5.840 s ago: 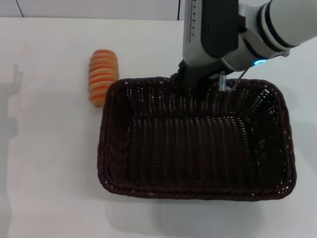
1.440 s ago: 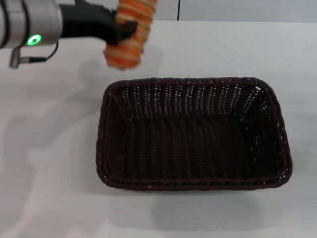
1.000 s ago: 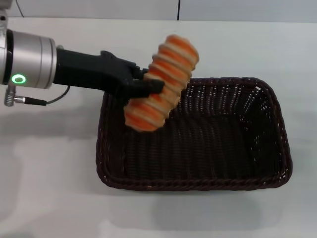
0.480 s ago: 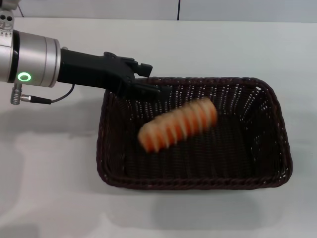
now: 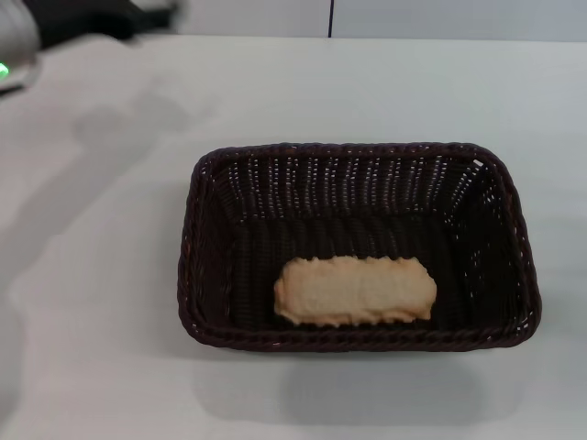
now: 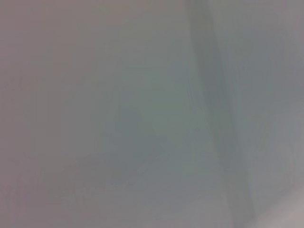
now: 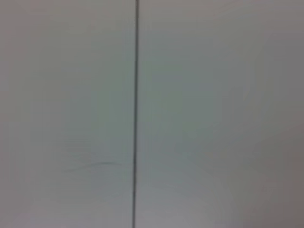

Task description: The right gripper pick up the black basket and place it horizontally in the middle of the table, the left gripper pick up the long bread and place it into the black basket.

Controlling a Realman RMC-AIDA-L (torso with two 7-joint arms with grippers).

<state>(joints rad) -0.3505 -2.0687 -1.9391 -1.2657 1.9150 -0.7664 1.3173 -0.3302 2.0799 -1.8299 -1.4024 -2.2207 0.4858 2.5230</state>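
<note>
The black basket (image 5: 211, 238) stands lengthwise across the middle of the white table (image 5: 92, 275) in the head view. The long bread (image 5: 356, 291) lies flat inside it near the front wall, pale plain side up, scalloped edges showing. My left gripper (image 5: 151, 13) is a blurred dark shape at the far top left corner, well away from the basket and holding nothing. My right gripper is out of view. Both wrist views show only a plain grey surface.
A wall with a dark vertical seam (image 5: 330, 18) runs behind the table's far edge. The arm's shadow (image 5: 119, 128) falls on the table left of the basket.
The bread has dropped from the left gripper and settled on the basket floor, pale side up. The left arm has pulled back up and to the far left.
</note>
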